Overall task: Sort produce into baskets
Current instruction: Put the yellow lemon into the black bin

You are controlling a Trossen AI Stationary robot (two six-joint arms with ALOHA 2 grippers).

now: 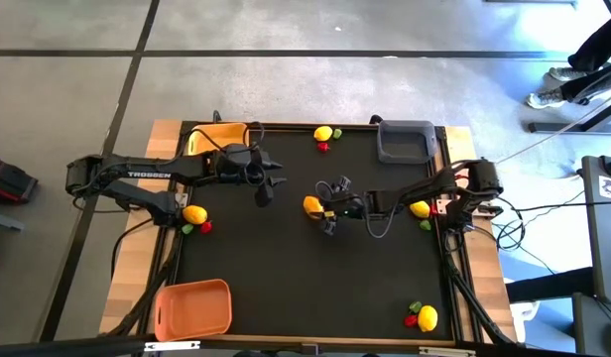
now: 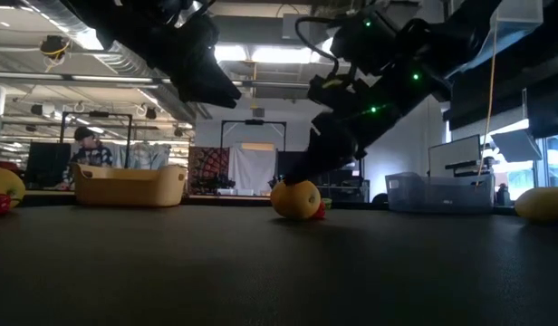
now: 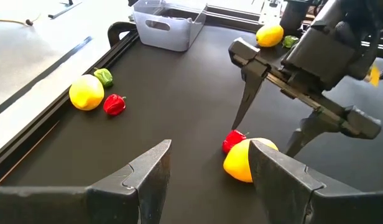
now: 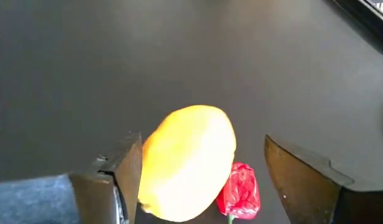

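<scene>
A yellow lemon (image 1: 312, 205) lies on the black mat near the middle, with a small red piece (image 4: 240, 191) right beside it. My right gripper (image 1: 328, 210) is open and low over them, one finger on either side of the pair (image 4: 198, 168). My left gripper (image 1: 267, 184) is open and empty, held above the mat to the left of that lemon (image 3: 244, 163). The yellow basket (image 1: 218, 137) stands at the far left. The grey basket (image 1: 405, 140) stands at the far right. The orange basket (image 1: 193, 306) stands at the near left. My right gripper slants down from the table's right with its fingers astride the lemon and the red piece. One finger (image 4: 126, 171) is close against the lemon's side (image 4: 148, 162). I cannot tell whether it touches. The lemon rests on the mat.
More produce lies in small groups: a lemon and a red piece (image 1: 323, 136) at the far edge; a lemon with green and red pieces (image 1: 194, 215) at the left; a lemon and a green piece (image 1: 421, 210) at the right; another group (image 1: 425, 317) at the near right.
</scene>
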